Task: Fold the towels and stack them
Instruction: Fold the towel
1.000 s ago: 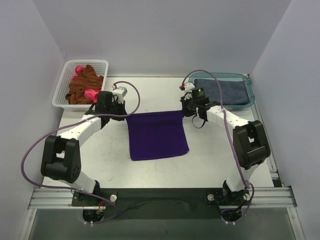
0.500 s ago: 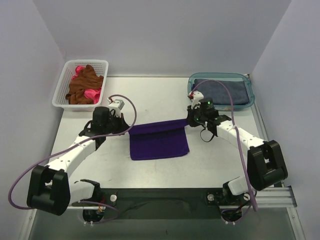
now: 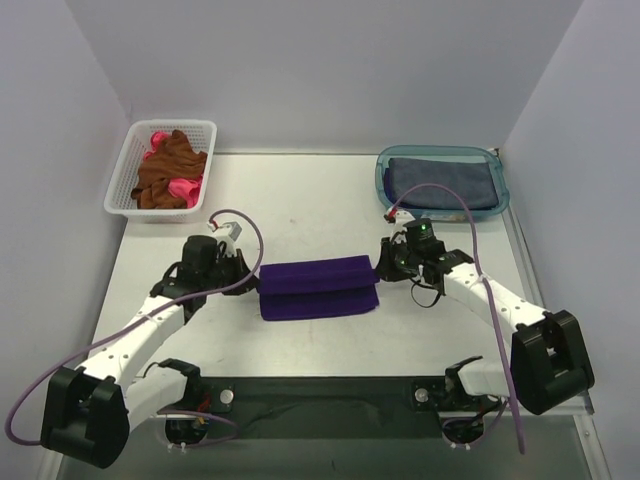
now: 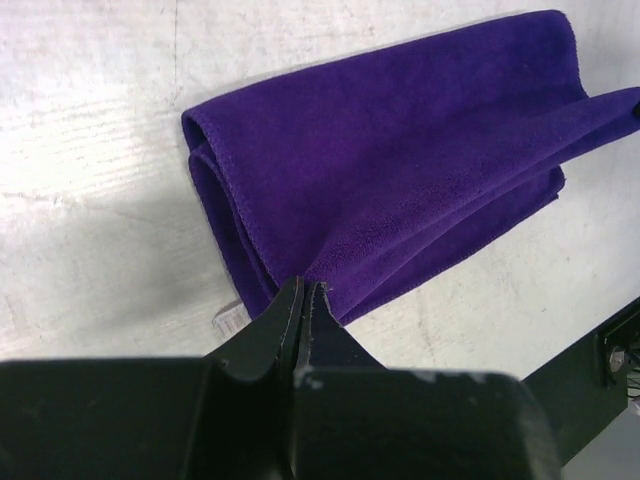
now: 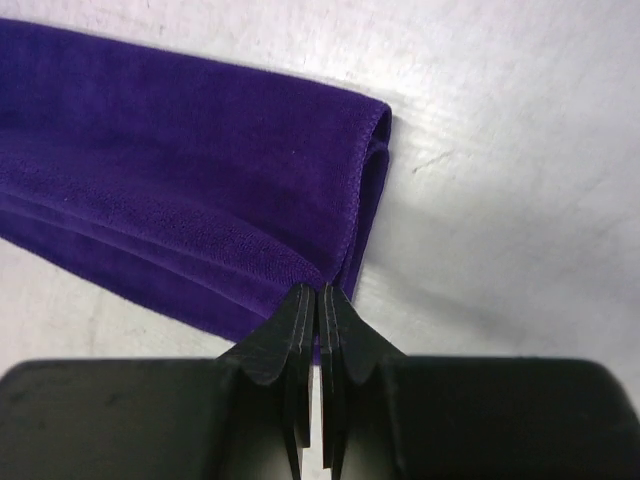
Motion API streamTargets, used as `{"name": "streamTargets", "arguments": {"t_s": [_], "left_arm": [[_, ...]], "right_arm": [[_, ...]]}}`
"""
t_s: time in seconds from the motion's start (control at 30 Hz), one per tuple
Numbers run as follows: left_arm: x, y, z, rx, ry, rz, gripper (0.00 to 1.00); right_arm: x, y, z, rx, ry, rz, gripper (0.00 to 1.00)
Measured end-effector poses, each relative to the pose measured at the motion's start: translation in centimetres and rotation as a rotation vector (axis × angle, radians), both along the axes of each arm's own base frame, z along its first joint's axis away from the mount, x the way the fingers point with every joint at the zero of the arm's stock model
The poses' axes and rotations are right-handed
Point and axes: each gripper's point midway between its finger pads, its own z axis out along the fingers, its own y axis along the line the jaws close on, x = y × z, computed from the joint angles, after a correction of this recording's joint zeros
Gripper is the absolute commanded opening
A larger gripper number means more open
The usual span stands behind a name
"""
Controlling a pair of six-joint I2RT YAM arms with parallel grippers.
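Fingers [image 4: 272, 330] of the left gripper [image 4: 303, 290] pinch the purple towel [image 3: 318, 285] at its left corner; the right gripper [image 5: 318, 292] pinches its right corner, cloth folded double.

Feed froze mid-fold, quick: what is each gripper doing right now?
Left gripper: shut on the purple towel.
Right gripper: shut on the same towel's other end.

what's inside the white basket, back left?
In the white basket: a crumpled rust-brown towel with a pink towel poking out in two spots. Most of the pink one, and anything beneath the heap, is covered.
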Motion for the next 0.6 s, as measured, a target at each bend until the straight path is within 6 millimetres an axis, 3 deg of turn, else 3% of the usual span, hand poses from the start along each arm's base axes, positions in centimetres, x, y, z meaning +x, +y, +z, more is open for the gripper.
{"name": "streamTargets", "arguments": {"t_s": [0.17,0.43,0.6], "left_arm": [[-1.2,0.2,-1.2,0.004,0.087,0.017,0.0],[-3.3,0.4,-5.6,0.049,0.272,0.028,0.0],[-3.7,0.5,-6.1,0.056,0.297,0.025,0.0]], "right_arm": [[-1.6,0.2,-0.9,0.02,0.074,-0.011,0.0],[-2.6,0.3,-2.7,0.012,0.165,-0.026,0.0],[-3.0,0.2,-3.6,0.002,0.207,-0.031,0.0]]}}
